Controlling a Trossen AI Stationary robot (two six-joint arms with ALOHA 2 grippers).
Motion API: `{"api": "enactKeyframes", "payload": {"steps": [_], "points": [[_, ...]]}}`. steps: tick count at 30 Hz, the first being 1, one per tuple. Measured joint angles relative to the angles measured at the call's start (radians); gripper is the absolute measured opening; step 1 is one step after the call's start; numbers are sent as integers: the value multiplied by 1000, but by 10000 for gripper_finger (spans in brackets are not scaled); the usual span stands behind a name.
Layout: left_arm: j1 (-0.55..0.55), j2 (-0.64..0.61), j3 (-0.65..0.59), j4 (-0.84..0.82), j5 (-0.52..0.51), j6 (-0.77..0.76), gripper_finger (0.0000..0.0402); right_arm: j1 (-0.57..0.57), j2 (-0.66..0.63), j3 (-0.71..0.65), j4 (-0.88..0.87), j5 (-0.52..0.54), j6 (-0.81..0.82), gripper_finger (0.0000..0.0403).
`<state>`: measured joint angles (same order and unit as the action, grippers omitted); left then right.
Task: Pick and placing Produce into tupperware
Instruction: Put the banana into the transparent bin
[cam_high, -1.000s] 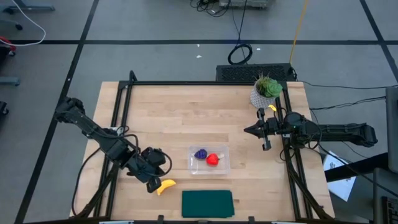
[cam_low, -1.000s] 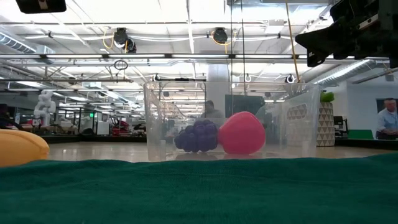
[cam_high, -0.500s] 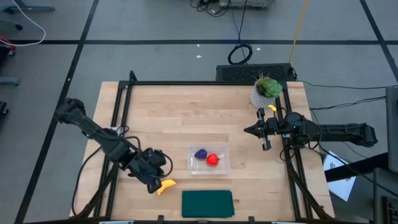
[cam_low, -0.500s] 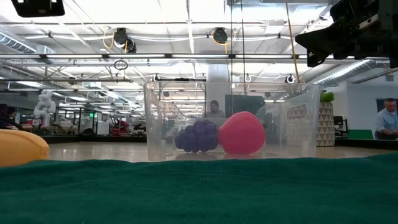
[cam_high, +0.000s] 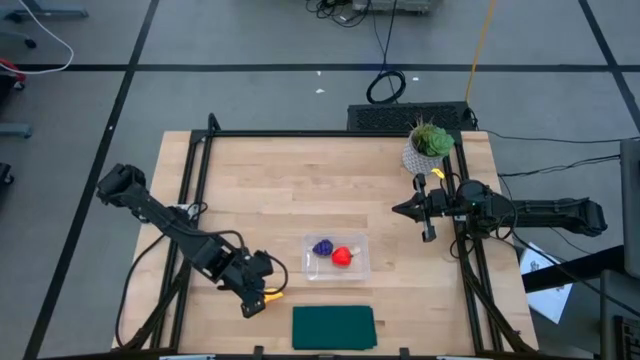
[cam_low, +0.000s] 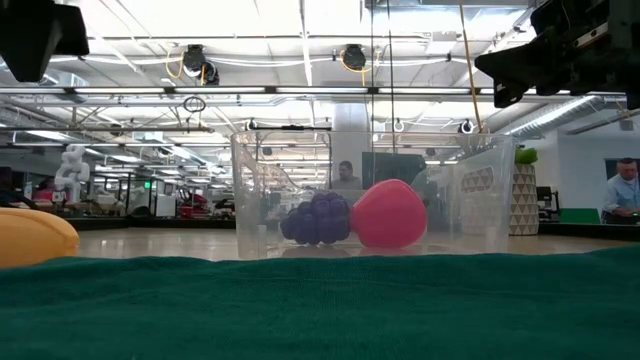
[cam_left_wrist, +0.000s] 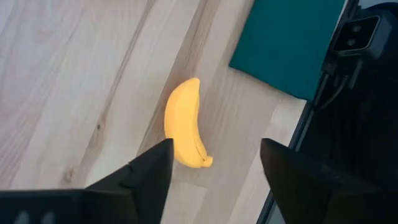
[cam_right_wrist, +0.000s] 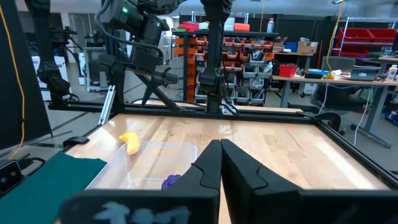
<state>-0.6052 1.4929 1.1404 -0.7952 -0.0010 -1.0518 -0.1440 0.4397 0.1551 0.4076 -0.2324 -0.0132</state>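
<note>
High view: My left jaws (cam_high: 256, 296) hang over the small yellow curved toy banana (cam_high: 272, 294) near the counter's front edge, left of the flat dark green rectangular cloth (cam_high: 333, 327). The clear shallow rectangular plastic tupperware (cam_high: 360, 268) sits near the front middle of the pale wooden counter (cam_high: 300, 190), already holding the purple grape-like toy cluster (cam_high: 322, 247) and the red strawberry-like toy piece (cam_high: 342, 256). My right jaws (cam_high: 405, 210) wait near the right edge, just in front of the green potted plant in its white pot (cam_high: 428, 145).

Low view: The banana (cam_low: 35, 239) lies on the counter off to one side, apart from the tupperware (cam_low: 250, 200); grape cluster (cam_low: 318, 220) and strawberry (cam_low: 388, 215) touch each other inside.

Left wrist view: My left fingers (cam_left_wrist: 146, 171) stand wide apart with nothing between them yet; the banana (cam_left_wrist: 185, 123) lies flat just ahead, beside the cloth (cam_left_wrist: 286, 43).

Right wrist view: My right fingers (cam_right_wrist: 242, 171) are pressed together, holding nothing.

Risk: I judge the banana's smooth curved back could slip or spin out if I close off its middle. It lies near the front edge, so a nudge could push it onto the cloth or off the counter.
</note>
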Motion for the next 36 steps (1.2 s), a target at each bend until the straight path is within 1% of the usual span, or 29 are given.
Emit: {"api": "enactKeyframes", "payload": {"steps": [3, 7, 13, 22, 30, 36], "points": [[0, 0, 0, -3, 0, -5, 264, 0, 0, 0, 0, 0, 0, 0], [0, 0, 0, -9, 1, -12, 275, 0, 0, 0, 0, 0, 0, 0], [0, 0, 0, -18, -5, -8, 276, 0, 0, 0, 0, 0, -1, 0], [0, 0, -2, -52, -45, -9, 276, 0, 0, 0, 0, 0, 0, 0], [0, 0, -56, -48, -30, -24, 276, 0, 0, 0, 0, 0, 0, 0], [0, 0, -75, -16, -30, -25, 276, 0, 0, 0, 1, 0, 0, 0]]}}
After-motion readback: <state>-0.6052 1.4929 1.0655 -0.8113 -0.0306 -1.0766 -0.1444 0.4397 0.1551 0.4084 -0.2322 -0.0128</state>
